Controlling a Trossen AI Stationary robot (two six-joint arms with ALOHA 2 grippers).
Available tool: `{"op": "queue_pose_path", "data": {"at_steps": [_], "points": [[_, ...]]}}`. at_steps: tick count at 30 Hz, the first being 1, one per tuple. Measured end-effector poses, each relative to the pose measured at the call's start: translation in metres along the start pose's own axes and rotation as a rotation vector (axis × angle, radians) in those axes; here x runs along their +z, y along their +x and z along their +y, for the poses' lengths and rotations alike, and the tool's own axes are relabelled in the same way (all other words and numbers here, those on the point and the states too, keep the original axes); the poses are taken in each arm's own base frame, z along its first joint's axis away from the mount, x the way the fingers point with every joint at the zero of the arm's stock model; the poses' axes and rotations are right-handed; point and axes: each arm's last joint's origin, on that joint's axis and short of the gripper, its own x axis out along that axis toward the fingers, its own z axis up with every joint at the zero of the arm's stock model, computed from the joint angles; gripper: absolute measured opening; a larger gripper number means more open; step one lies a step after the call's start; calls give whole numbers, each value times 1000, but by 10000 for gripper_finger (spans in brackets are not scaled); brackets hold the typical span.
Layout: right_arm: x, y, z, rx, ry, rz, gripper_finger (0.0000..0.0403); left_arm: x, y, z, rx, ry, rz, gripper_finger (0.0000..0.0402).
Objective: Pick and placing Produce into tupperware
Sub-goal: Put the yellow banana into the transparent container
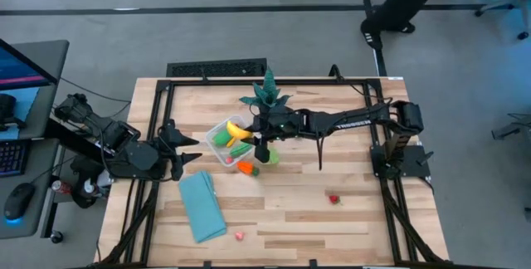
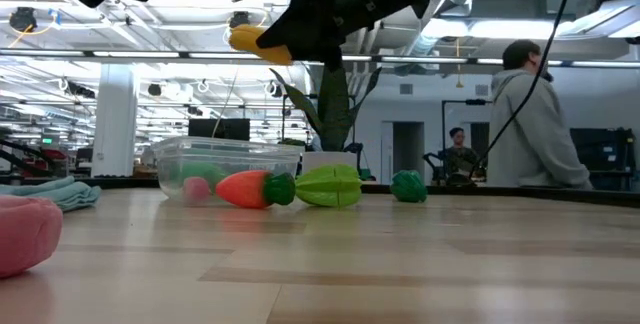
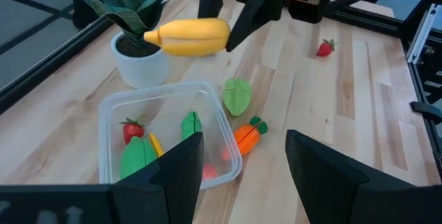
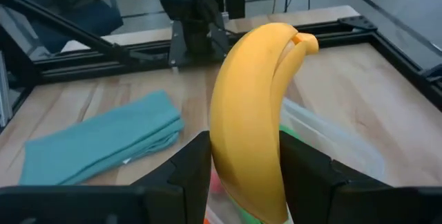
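Observation:
My right gripper is shut on a yellow banana and holds it in the air over the far rim of the clear tupperware. The tupperware stands on the table and holds a strawberry, green pieces and a yellow piece. Beside it on the table lie a green piece and a carrot. My left gripper hangs open at the table's left side, nothing between its fingers. My right gripper pinches one end of the banana between its two fingers. The fingers come from the table's right, slanting down, and the banana runs on past them toward the left. It is lifted clear, roughly level, above the tupperware.
A spiky teal plant in a white pot stands just beyond the tupperware, under the right arm. A folded light-blue cloth lies near left. A strawberry and a pink piece lie on the near boards. A person stands behind the table.

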Motion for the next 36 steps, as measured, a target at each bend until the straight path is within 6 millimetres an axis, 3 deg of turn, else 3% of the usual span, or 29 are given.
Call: {"op": "queue_pose_path", "data": {"at_steps": [10,18,23,28,36], "points": [[-26,39,-3,5,124,-39,144,0,0,0,8,-14,-9,197],[-42,57,-12,-12,157,1,143,0,0,0,8,-14,-10,196],[-42,58,-14,-25,166,12,139,0,0,0,14,-12,-11,197],[-55,64,-25,-64,197,59,148,1,0,1,35,-7,-26,197],[-61,70,-23,-61,211,66,142,1,0,1,37,-5,-28,197]]}}
